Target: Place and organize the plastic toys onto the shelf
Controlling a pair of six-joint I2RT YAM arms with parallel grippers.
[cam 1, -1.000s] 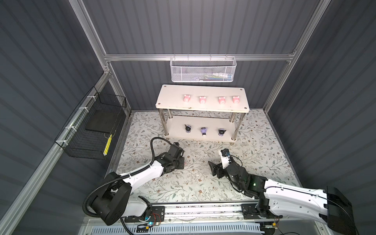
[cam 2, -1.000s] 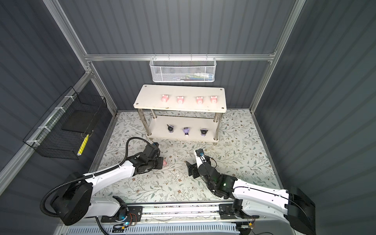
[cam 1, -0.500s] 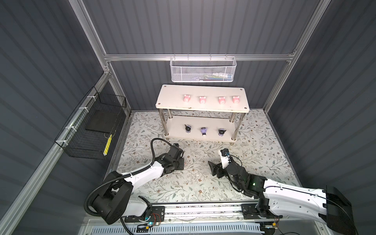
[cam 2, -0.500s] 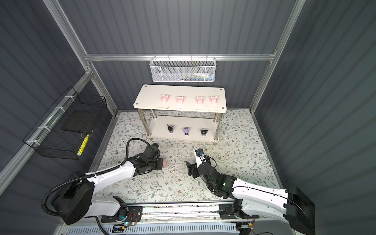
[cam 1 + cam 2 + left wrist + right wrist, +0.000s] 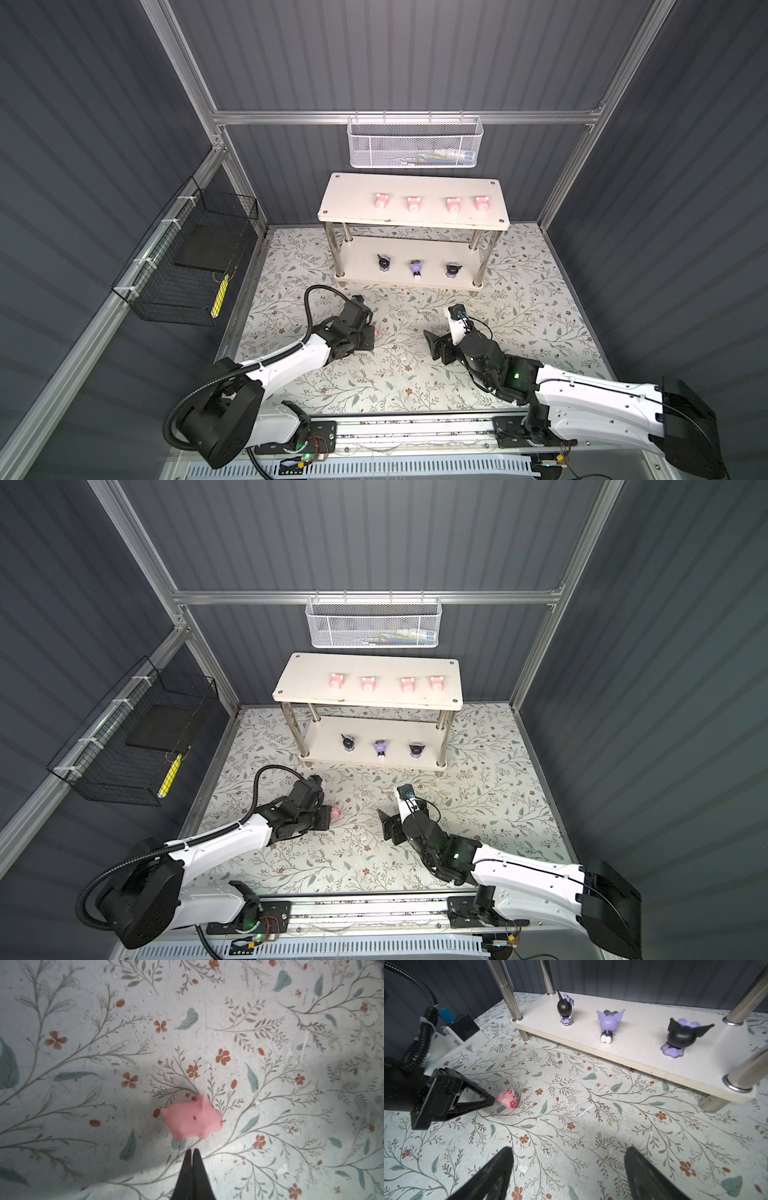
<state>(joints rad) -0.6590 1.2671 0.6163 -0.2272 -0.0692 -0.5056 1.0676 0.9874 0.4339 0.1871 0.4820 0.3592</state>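
Nearest, both arms were stretched low from the front rail over the mat. The right gripper was held well above the mat, with its fingers spread wide and nothing between them. It was turned toward the middle and the front of the shelf.

The left arm was reached forward, and the left gripper was angled steeply down near the mat, pointing to the right. Its fingers were pressed together and nothing was grasped. Just beside their tips the pig was found, upright on the mat, in front of the shelf and well apart from it. Whether it was touched could not be told.

Farther, three purple figures were lined on the lower tier and four pigs on the upper one. Behind, a white basket was hung on the back wall, and a black basket on the left wall.

In the left wrist view the pig was shown clearly. In a top view it was almost hidden by the left gripper. The upper tier's surface was shown only from above. The backs of the purple figures were shown closely only in the right wrist view.
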